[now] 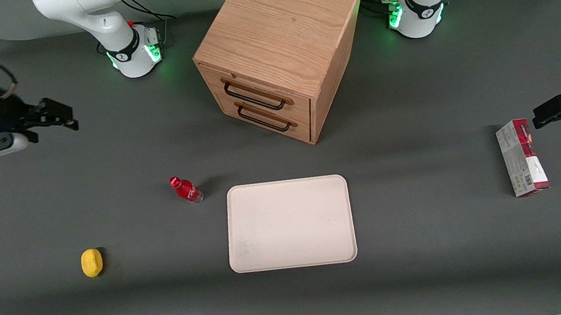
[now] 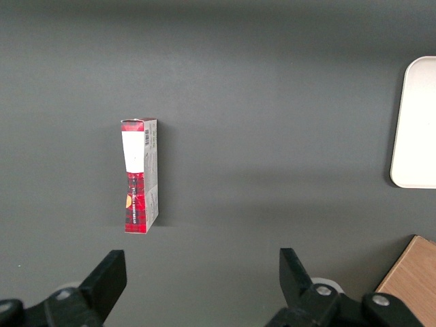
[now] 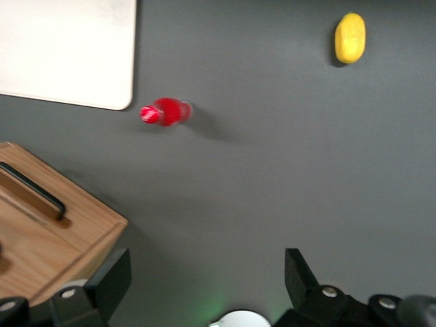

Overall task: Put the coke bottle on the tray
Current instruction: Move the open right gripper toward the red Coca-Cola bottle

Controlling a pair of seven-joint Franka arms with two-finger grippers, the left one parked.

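On the grey tabletop (image 1: 431, 277), farthest from the front camera, a two-drawer wooden cabinet (image 1: 278, 47) is seen whole only in the front view; just a corner with a handle is caught by the right wrist view. Nearer the camera than the cabinet, the cream tray (image 1: 289, 224) lies flat with nothing on it. A red-and-grey carton (image 1: 522, 157) lies toward the parked arm's end; its barcode face is shown by the left wrist view. The tool (image 1: 56, 115) is held above bare tabletop at the working arm's end, well apart from everything; its fingers (image 3: 112, 279) are spread wide with nothing between them, as the right wrist view shows. The coke bottle (image 1: 186, 190) stands upright on the tabletop just beside the tray, apart from it. A lemon (image 1: 92, 263) lies nearer the camera than the bottle.
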